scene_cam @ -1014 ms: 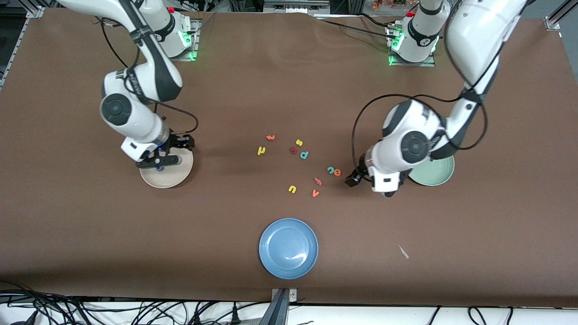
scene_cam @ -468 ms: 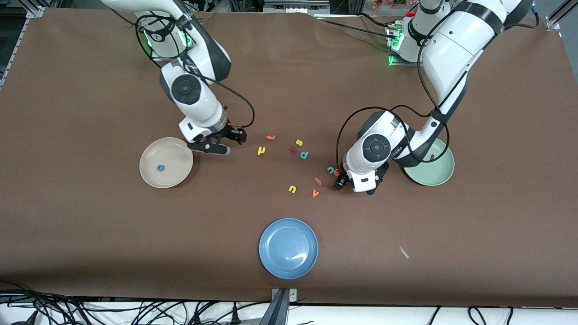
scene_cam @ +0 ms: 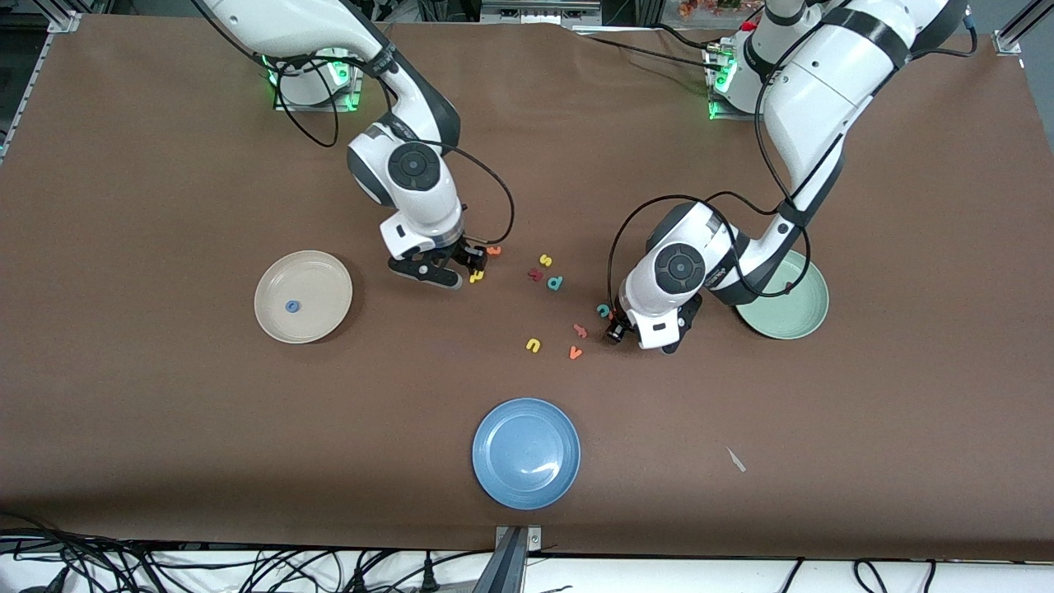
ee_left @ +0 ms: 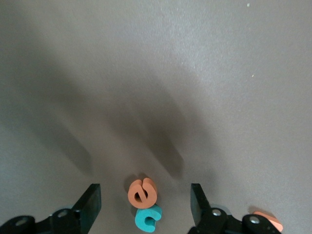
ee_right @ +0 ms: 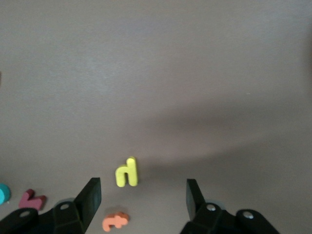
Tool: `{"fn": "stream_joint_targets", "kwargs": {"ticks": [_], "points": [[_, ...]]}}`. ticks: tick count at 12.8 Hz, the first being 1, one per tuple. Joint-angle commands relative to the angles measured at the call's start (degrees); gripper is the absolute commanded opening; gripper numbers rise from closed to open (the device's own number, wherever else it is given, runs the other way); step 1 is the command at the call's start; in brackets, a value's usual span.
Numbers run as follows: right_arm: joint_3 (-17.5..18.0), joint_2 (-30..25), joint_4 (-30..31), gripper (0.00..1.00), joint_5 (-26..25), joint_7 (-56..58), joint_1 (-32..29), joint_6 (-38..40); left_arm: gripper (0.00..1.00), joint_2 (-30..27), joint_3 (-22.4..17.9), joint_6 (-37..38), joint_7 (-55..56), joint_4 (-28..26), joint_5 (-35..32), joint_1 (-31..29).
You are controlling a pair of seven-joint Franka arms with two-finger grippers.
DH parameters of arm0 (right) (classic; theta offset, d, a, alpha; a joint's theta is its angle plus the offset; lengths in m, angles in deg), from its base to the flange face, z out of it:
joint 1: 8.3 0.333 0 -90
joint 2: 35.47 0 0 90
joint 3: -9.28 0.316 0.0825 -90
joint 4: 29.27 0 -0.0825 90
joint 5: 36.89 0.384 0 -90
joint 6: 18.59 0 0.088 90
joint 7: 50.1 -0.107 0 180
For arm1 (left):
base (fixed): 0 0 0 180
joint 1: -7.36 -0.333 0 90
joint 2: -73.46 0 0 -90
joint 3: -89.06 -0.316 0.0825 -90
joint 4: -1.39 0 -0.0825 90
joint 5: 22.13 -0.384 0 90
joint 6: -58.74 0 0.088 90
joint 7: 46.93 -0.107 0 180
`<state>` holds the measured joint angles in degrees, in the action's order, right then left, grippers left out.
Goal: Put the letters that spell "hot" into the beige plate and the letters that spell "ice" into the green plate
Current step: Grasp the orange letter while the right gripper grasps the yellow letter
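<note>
Roughly mid-bench toward the right arm's end, the beige plate (scene_cam: 303, 296) sits with bare brown bench (scene_cam: 148, 428) all round it, well clear of every edge; the blue o (scene_cam: 291, 306) lies in it, just off its middle. Next, right gripper (scene_cam: 463, 272) is low over the yellow h (scene_cam: 476, 275), fingers (ee_right: 90, 195) spread wide with the h (ee_right: 127, 172) between them and the orange t (ee_right: 115, 221) just beside it. Loose cluster in the bench middle: yellow s (scene_cam: 544, 260), teal p (scene_cam: 556, 282), yellow u (scene_cam: 533, 345), orange v (scene_cam: 575, 352). Blue plate (scene_cam: 526, 453) lies near the camera-side edge, open room both sides. Left gripper (scene_cam: 627, 323) is down over the orange e (ee_left: 142, 192) and teal c (ee_left: 148, 219), which touch each other; its fingers (ee_left: 90, 202) stand apart on either side, not pinching. Green plate (scene_cam: 803, 317) sits toward the left arm's end, partly under that arm; a dark red i (scene_cam: 788, 287) shows in it.
</note>
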<state>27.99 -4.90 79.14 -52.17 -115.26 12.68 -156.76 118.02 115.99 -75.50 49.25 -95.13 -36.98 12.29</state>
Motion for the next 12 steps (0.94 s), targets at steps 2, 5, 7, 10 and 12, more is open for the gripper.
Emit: {"fn": "stream_joint_targets", "kwargs": {"ticks": [2, 5, 7, 10, 12], "points": [[-1.48, 6.34, -6.09, 0.79, -4.49, -4.44, 2.23, -1.21, 0.76, 1.23, -0.65, -1.99, 3.57, -0.16, -3.86, 1.14], [-1.48, 7.93, -6.19, 0.79, -5.73, -4.62, 2.40, -3.68, 0.53, 1.85, -0.65, -2.08, 5.33, -0.16, -6.15, 1.14], [-1.48, 7.85, -5.31, 0.79, -5.99, -4.62, 2.58, -3.68, 0.27, 1.85, -0.65, -2.08, 5.33, -0.16, -6.25, 1.23], [-1.48, 6.97, -2.77, 0.79, -6.26, -6.80, 2.67, -3.86, 0.00, 1.59, -0.65, -1.38, 4.46, -0.16, -6.33, 1.14], [-1.48, 5.92, -0.84, 0.79, -6.52, -7.70, 2.67, -4.12, 0.00, -0.60, -0.39, 1.33, 1.22, 0.36, -6.33, 0.18]]}}
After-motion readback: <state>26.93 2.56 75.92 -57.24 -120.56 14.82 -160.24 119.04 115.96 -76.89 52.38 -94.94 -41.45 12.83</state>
